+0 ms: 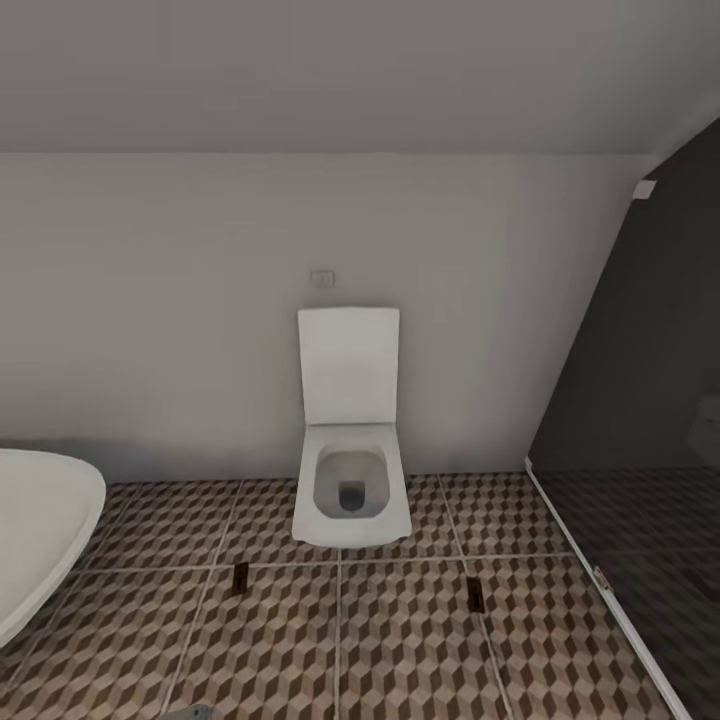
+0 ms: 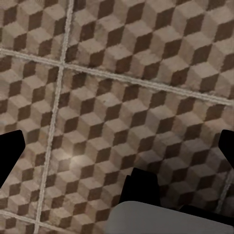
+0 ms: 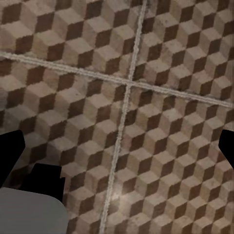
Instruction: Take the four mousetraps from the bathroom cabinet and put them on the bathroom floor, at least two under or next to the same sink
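Tiles with a brown, beige and grey cube print cover the bathroom floor [image 1: 400, 640], and the white toilet [image 1: 350, 480] against the pale back wall [image 1: 150, 320] serves as the marker for everything else. Well to the left of the toilet, a curved white basin [image 1: 40, 530] juts in at the edge of the head view. Closer in, in front of the toilet's left front corner, a mousetrap [image 1: 240, 577] lies flat on the tiles just by a grout line, a small dark plate. The toilet itself has its lid raised upright against the wall, with a small switch plate [image 1: 322, 278] on the wall just above it. In front of the toilet's right front corner lies a second mousetrap [image 1: 476, 594], likewise flat on the same patterned floor, well apart from the first. Further right of the toilet, a pale threshold strip [image 1: 600, 590] separates the tiles from the dark shower floor [image 1: 660, 570].

The left end effector [image 2: 117, 151] hangs over bare tiles, its dark fingertips [image 2: 10, 153] set wide apart with nothing between them. The right end effector [image 3: 117, 151] does likewise, fingers spread and empty above a grout crossing.
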